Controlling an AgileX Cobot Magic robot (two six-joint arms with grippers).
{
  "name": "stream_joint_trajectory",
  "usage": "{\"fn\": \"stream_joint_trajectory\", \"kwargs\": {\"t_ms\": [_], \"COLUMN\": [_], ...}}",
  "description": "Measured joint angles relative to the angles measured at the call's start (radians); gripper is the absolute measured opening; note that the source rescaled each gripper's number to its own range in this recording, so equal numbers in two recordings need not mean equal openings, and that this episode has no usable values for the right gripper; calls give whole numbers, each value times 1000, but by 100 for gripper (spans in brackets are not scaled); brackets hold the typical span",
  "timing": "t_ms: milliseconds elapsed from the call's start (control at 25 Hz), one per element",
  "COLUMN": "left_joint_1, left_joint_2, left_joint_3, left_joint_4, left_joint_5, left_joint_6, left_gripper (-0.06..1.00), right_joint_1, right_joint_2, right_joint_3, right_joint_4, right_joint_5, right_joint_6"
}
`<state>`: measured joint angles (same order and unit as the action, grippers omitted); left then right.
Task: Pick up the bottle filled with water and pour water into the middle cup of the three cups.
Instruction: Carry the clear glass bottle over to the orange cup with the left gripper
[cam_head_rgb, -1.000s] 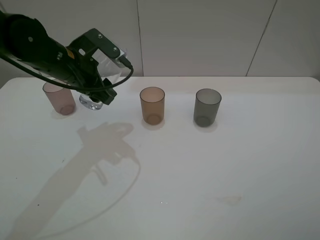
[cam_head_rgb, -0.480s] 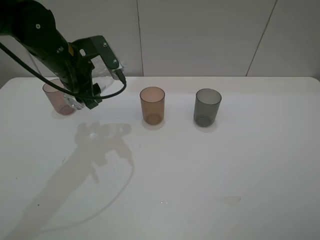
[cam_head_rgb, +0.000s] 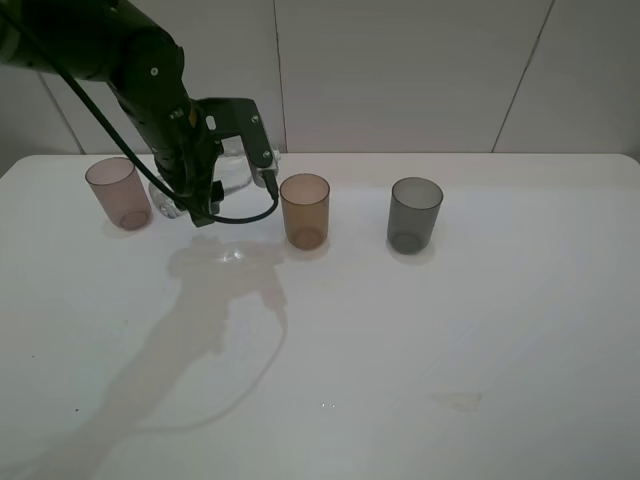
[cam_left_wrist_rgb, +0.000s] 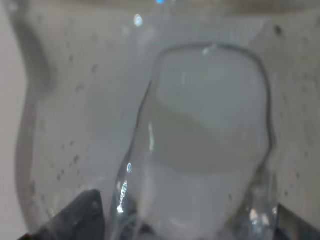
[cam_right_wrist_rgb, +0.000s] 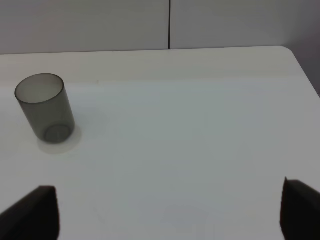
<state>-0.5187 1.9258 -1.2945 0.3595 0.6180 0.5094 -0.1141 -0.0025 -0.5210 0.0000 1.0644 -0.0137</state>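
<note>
My left gripper is shut on the clear bottle and holds it above the table, between the pinkish-mauve cup and the amber middle cup, close to the amber cup's left side. The bottle fills the left wrist view, with water showing inside it. The dark grey cup stands to the right of the amber one and also shows in the right wrist view. My right gripper is open and empty over bare table right of the grey cup. It is out of the exterior high view.
The three cups stand in a row near the back of the white table. A white wall rises just behind the table. The arm's shadow lies on the table in front of the bottle.
My left arm has tilted the bottle further over and lowered it a little. The cups have not moved.
</note>
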Motion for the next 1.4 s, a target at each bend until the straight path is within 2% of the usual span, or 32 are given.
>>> {"fn": "stream_joint_trajectory", "kwargs": {"t_ms": [240,440,680,1400], "left_joint_1": [-42,-55,-56,-56], "left_joint_2": [79,93,95,100], "left_joint_3": [-102,-113,-113,-113], "left_joint_4": [71,161,270,421], "left_joint_5": [88,114,82,-7], "left_joint_6": [0,0,0,0], "left_gripper": [2,2,2,2], "right_joint_1": [0,0,0,0], "right_joint_2": [0,0,0,0], "right_joint_3": [0,0,0,0], "right_joint_4": [0,0,0,0], "right_joint_5": [0,0,0,0], "right_joint_6": [0,0,0,0]}}
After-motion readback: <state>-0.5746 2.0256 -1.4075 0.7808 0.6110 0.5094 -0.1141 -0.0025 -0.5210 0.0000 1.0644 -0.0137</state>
